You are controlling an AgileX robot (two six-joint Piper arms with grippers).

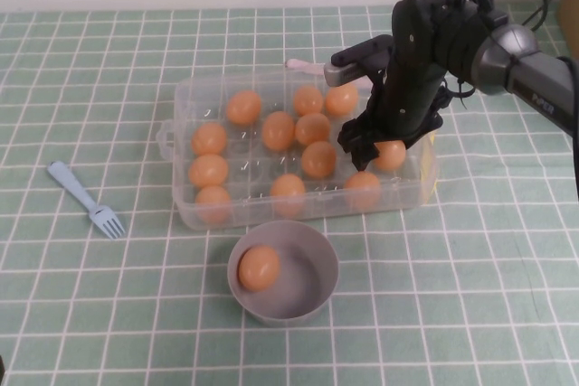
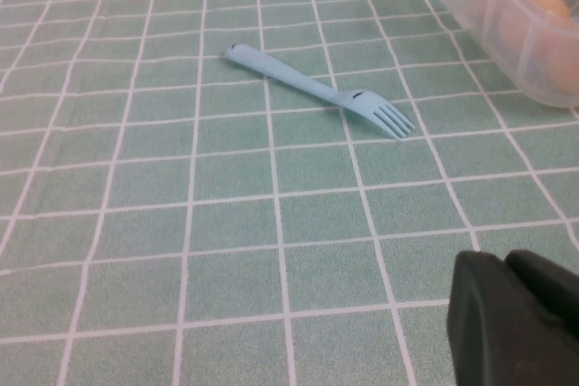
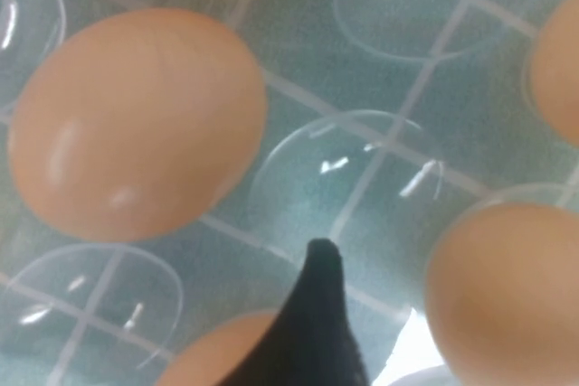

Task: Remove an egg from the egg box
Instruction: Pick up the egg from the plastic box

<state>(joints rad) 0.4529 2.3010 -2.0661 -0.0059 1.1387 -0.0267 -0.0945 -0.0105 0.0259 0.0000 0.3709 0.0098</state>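
The clear egg box [image 1: 184,189] lies mid-table and holds about a dozen orange-tan eggs. My right gripper [image 1: 371,153] is lowered into the box's right end, open, beside an egg [image 1: 392,154] in the near-right part. In the right wrist view one black finger [image 3: 318,318] hangs over an empty cup, with that egg [image 3: 507,296] close beside it and another egg [image 3: 136,124] further off. The other finger is out of view. My left gripper [image 2: 520,314] is shut and empty, low over the cloth and out of the high view.
A round grey bowl [image 1: 312,300] with one egg [image 1: 259,268] stands just in front of the box. A light blue fork [image 1: 86,198] lies left of the box and shows in the left wrist view [image 2: 317,89]. Green checked cloth covers the table.
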